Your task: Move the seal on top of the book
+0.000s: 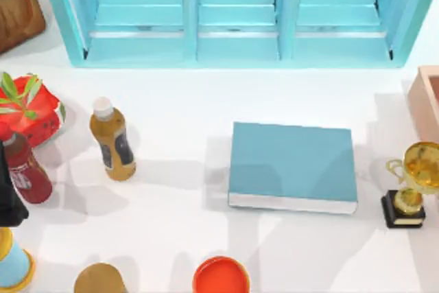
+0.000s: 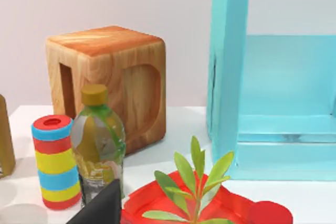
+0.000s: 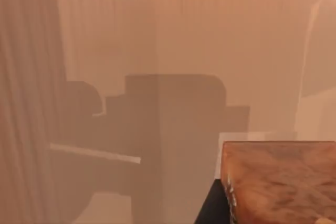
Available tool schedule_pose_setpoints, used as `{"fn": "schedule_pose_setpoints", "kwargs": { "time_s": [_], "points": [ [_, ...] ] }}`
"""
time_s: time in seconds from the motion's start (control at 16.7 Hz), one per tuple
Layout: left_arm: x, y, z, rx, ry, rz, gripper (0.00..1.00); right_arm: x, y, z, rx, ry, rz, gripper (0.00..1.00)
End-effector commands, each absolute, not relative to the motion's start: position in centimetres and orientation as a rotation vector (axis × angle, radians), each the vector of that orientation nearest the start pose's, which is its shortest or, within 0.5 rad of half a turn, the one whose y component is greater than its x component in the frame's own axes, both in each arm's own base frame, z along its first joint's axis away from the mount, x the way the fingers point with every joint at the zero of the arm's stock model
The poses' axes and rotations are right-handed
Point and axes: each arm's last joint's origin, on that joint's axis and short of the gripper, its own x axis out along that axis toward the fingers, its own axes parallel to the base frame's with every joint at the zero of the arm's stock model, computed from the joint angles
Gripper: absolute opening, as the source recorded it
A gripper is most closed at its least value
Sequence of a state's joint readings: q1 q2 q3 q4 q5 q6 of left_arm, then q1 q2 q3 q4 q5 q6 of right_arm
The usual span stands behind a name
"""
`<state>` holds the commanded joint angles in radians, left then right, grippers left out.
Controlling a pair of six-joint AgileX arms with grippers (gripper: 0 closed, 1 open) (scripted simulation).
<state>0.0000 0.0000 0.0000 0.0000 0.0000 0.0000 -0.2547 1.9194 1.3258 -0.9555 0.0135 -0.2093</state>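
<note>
Your left hand (image 1: 8,200) sat at the counter's (image 1: 171,228) nine o'clock edge, its grip impossible to tell, the book (image 1: 293,164) lying flat near centre.

teal book (image 1: 293,164) flat, table centre-right, cover bare

The book (image 1: 293,166) lies flat right of centre on the table (image 1: 178,231), the shelf unit (image 1: 236,15) standing behind it along the far edge. Right of the book stands the trophy (image 1: 410,184). Well left lies a bottle (image 1: 112,140), another bottle (image 1: 26,169) farther left, a plant (image 1: 27,108) behind that. At the near edge sits a bowl (image 1: 221,276).
</note>
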Motion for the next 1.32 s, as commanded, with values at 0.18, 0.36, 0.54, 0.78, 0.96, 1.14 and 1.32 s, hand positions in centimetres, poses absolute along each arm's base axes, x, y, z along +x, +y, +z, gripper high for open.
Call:
{"fn": "schedule_pose_setpoints", "kwargs": {
  "time_s": [0.18,0.36,0.54,0.78,0.96,1.14,1.32],
  "points": [
    [10.6,-0.1,16.0,0.0,0.0,0.0,1.0,35.2,-6.1,19.8,0.024,1.537,-0.06,0.0],
    [10.6,-0.1,16.0,0.0,0.0,0.0,1.0,35.4,-2.1,23.3,0.022,1.539,-0.049,0.0],
    [10.6,-0.1,16.0,0.0,0.0,0.0,1.0,34.9,2.0,26.0,0.014,1.553,-0.029,0.0],
    [10.6,-0.1,16.0,0.0,0.0,0.0,1.0,33.9,5.1,28.1,0.005,1.565,-0.009,0.0],
    [10.6,-0.1,16.0,0.0,0.0,0.0,1.0,33.8,5.3,28.3,0.004,1.565,-0.007,0.0],
    [10.6,-0.1,16.0,0.0,0.0,0.0,1.0,34.0,5.3,28.0,0.009,1.569,-0.011,0.0],
    [10.6,-0.1,16.0,0.0,0.0,0.0,1.0,35.1,7.9,26.6,0.008,1.57,-0.013,0.0]
  ]
}}
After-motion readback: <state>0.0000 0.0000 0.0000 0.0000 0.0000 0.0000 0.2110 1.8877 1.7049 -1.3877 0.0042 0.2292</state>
